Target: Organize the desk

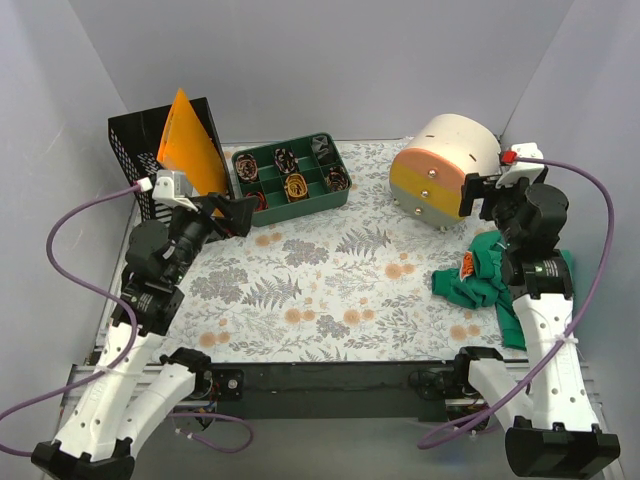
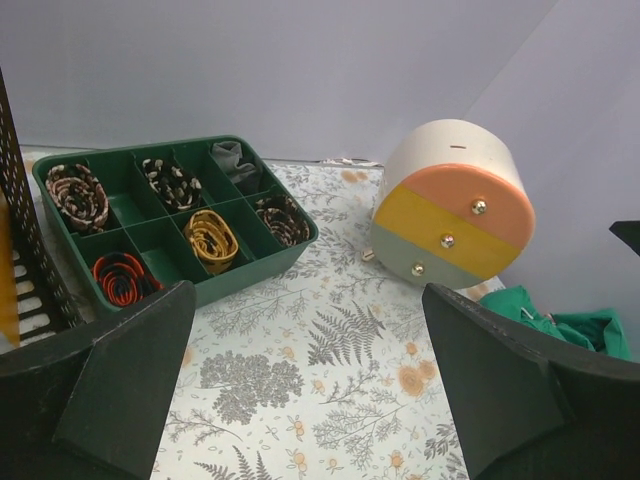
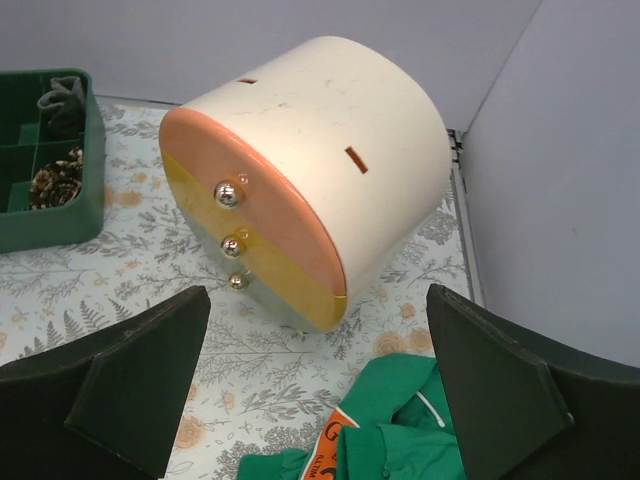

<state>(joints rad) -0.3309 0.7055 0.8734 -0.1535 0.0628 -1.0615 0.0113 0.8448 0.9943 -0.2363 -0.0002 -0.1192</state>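
On the far left we see a black basket with an orange sheet standing up in it. Our left gripper hangs just beside it, jaws wide apart, with nothing in them. Next comes a green tray with little rolled-up things in its boxes. The desk lies flat under everything, from wall to wall, with leaves and orange flowers printed on it.

On the right sits a round box with three drawers: pink, yellow and grey-green. Our right gripper is just in front of it, jaws wide too, holding nothing. Near it a green shirt lies crumpled by the desk's right edge, partly hidden by our right arm.

What could go wrong? We think the round box could roll or slide if the jaws bump its curved side. The arm could snag the shirt and drag it off the edge. On the left, a knock could tip the orange sheet over.

The shirt has an orange patch with letters, but we cannot read them.
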